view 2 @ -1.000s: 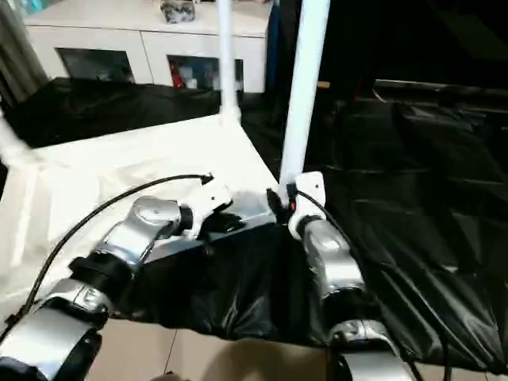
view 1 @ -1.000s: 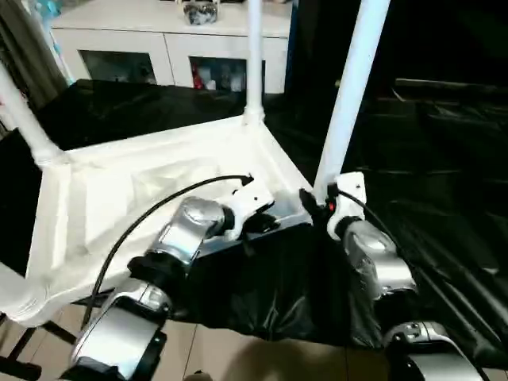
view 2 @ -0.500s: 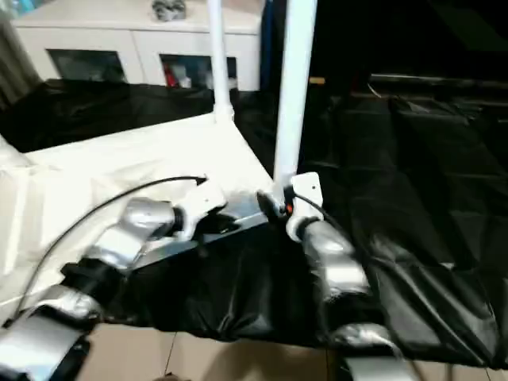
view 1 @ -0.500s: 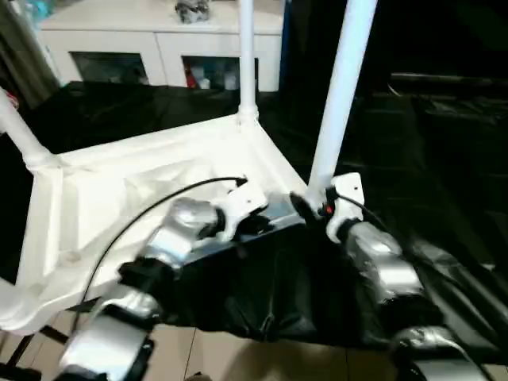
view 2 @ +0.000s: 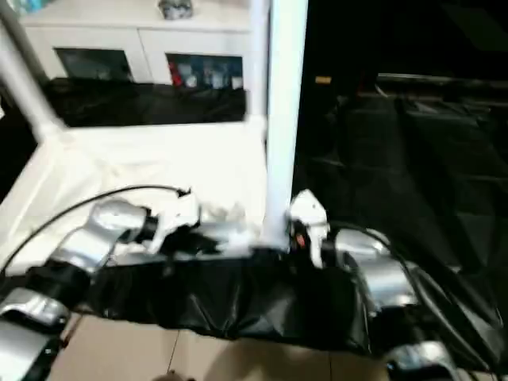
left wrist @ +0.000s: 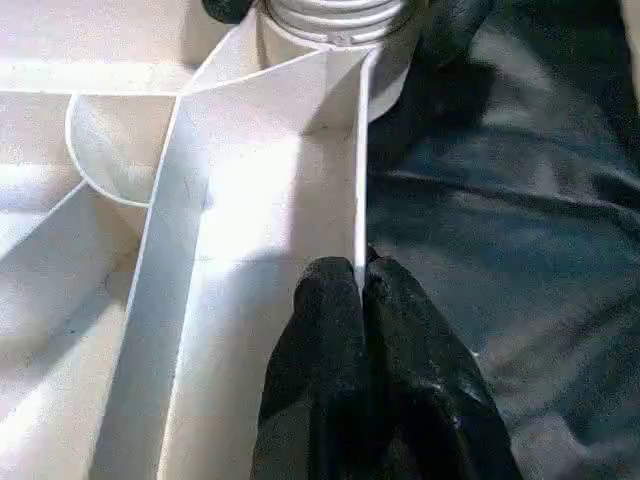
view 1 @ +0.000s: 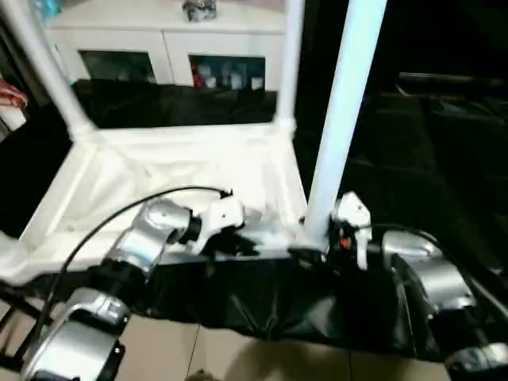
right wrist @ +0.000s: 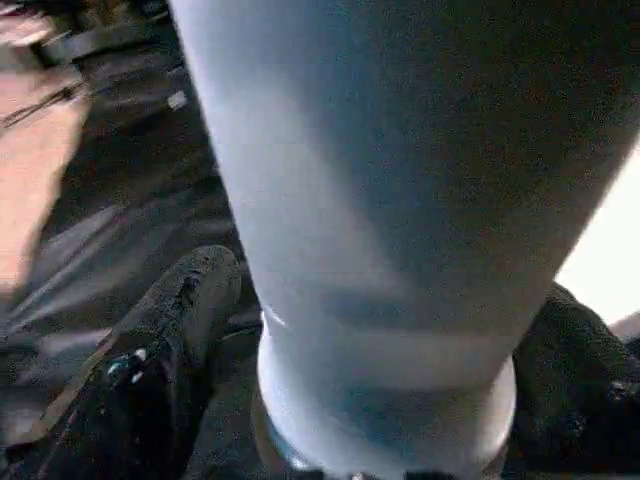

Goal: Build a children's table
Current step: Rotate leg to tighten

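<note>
The white table top (view 1: 182, 163) lies upside down on a black sheet, its ribbed underside up. Four white legs stand in its corner sockets: the near right leg (view 1: 343, 119), a far right leg (view 1: 289, 63), a far left leg (view 1: 44, 67) and a near left leg mostly out of view. My left gripper (left wrist: 358, 275) is shut on the thin near rim (left wrist: 358, 170), a little way from the near right socket (left wrist: 330, 20). My right gripper (right wrist: 385, 320) grips the base of the near right leg (right wrist: 400, 180), with one black finger (right wrist: 185, 300) on each side of it.
A white cabinet with glass doors (view 1: 163, 51) stands at the back. The black sheet (view 1: 432, 151) spreads to the right and hangs over the front edge. Tan floor (view 1: 238, 357) lies below. A black cable (view 1: 119, 214) loops over my left forearm.
The table top has swung round with both grippers on it, so its near rim now lies level across the picture. The far legs have moved right, and my right gripper has come nearer to me.
</note>
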Controlling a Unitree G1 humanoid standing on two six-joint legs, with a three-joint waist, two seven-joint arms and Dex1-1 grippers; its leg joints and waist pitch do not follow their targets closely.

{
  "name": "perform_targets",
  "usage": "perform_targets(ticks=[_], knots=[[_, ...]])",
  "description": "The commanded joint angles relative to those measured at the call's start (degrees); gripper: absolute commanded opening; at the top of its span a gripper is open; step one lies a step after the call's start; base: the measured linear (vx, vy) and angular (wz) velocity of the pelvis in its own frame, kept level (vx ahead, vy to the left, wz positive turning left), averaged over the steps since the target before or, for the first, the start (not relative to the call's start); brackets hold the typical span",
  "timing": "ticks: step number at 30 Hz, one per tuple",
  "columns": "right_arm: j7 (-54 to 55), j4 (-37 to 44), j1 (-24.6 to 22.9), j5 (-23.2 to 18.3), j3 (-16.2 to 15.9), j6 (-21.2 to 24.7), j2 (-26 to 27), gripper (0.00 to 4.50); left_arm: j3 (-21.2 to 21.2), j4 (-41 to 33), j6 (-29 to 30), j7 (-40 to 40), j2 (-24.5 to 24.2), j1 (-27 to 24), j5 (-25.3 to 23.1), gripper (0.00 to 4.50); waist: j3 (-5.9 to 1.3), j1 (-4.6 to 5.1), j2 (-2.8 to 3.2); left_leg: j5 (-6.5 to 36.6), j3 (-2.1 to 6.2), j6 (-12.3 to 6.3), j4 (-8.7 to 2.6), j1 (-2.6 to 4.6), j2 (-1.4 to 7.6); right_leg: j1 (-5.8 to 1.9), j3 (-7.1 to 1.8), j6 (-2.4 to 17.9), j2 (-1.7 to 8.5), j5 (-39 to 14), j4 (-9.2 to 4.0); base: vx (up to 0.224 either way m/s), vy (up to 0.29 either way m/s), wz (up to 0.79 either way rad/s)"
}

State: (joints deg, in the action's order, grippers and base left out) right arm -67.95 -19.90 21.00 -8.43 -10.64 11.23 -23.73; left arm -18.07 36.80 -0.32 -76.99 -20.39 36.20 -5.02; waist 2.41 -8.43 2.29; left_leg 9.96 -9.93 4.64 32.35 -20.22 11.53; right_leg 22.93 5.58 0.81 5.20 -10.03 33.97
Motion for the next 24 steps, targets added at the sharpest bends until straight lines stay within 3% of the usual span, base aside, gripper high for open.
perform_targets(ticks=[1, 2, 4, 13, 18, 21, 22, 24], knots=[[-5.9, 3.0, -1.0, -1.0, -5.7, 1.7, 0.8, 3.84, -0.5, -0.2, -0.9, 0.9, 0.5, 1.2, 0.7, 0.0, -3.26, -0.12, -1.03, 13.4, 0.25, -3.84, -3.57, -0.08, 1.98, -2.9, -3.01, 9.8, 3.73, -17.2, -4.36, 0.0, 0.0, 0.0], [-6.5, 3.5, -1.1, -1.1, -6.0, 2.2, 0.4, 3.6, -0.4, 0.0, -1.0, 0.7, 0.3, 1.4, 0.7, 0.0, -3.25, -0.2, -1.19, 13.1, 0.27, -3.85, -3.57, -0.14, 1.94, -2.95, -2.99, 9.8, 3.69, -16.9, -4.31, 0.0, 0.0, 0.0], [-7.0, 3.9, -1.2, -1.2, -6.2, 2.6, 0.1, 3.6, -0.3, 0.0, -1.1, 0.6, 0.2, 1.5, 0.7, 0.0, -3.3, -0.33, -1.14, 12.6, 0.29, -3.78, -3.54, -0.13, 1.97, -2.93, -2.99, 10.0, 3.73, -16.2, -4.17, 0.0, 0.0, 0.0], [-6.9, 5.1, -1.4, -1.1, -6.6, 3.0, 0.1, 2.84, 0.2, 0.7, -1.6, 1.1, 0.3, 1.7, 1.0, 0.0, -3.38, -0.92, -1.37, 11.9, 0.24, -3.36, -3.4, -0.13, 1.89, -2.93, -2.97, 9.5, 3.79, -16.2, -4.09, 0.0, 0.0, 0.0], [-2.8, 4.2, -2.0, -1.0, -5.0, 2.2, 2.0, 2.75, 0.6, 0.8, -0.8, 3.7, 1.3, 1.6, 0.8, 0.0, -3.41, -1.03, -1.09, 11.8, 0.28, -3.23, -3.37, -0.17, 1.86, -2.96, -2.96, 9.5, 3.77, -15.7, -4.04, 0.0, 0.0, 0.0], [3.3, 1.9, -1.8, 0.0, -3.0, 0.9, 4.6, 2.73, 0.7, 1.5, 0.3, 6.6, 2.6, 2.1, 0.0, 0.0, -3.17, -0.87, -1.17, 13.4, 0.32, -2.51, -3.6, -0.1, 1.77, -2.85, -2.88, 8.7, 3.83, -19.1, -4.5, 0.0, 0.0, 0.0], [9.7, -1.1, -1.1, 1.4, -1.3, -0.3, 7.0, 2.73, 0.4, 2.6, 1.0, 9.7, 4.0, 2.8, -1.3, 0.0, -3.06, -0.51, -1.16, 14.4, 0.35, -1.81, -3.74, -0.09, 1.7, -2.7, -2.89, 8.2, 3.82, -21.1, -4.66, 0.0, 0.0, 0.0], [13.7, -2.9, -0.5, 2.1, -0.3, -0.7, 8.5, 2.72, 0.1, 3.4, 1.3, 11.5, 4.9, 3.3, -2.0, 0.0, -2.91, -0.05, -1.41, 16.5, 0.53, -0.61, -3.95, 0.43, 1.51, -2.56, -2.73, 6.8, 4.01, -26.0, -5.42, 0.0, 0.0, 0.0]])
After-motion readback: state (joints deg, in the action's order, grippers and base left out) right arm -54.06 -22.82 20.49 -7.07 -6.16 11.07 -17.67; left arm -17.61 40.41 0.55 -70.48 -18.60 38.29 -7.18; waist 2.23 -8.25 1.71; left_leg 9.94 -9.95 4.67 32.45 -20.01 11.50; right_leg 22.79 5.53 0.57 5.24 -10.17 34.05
